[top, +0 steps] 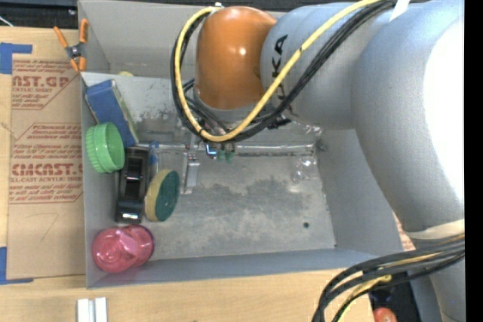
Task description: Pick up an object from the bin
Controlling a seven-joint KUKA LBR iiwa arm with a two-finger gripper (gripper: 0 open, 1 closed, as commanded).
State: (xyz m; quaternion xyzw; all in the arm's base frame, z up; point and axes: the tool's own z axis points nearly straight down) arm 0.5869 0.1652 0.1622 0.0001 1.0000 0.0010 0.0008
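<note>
The gripper hangs low in the bin, just beside a green disc and a black block; whether it grips anything cannot be told.

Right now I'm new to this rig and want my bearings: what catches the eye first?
The arm's orange cover looms over the middle of the bin, looped by yellow cables. Along the left wall lie a green lid, a blue block behind it, and a pink lump in the near-left corner.
</note>
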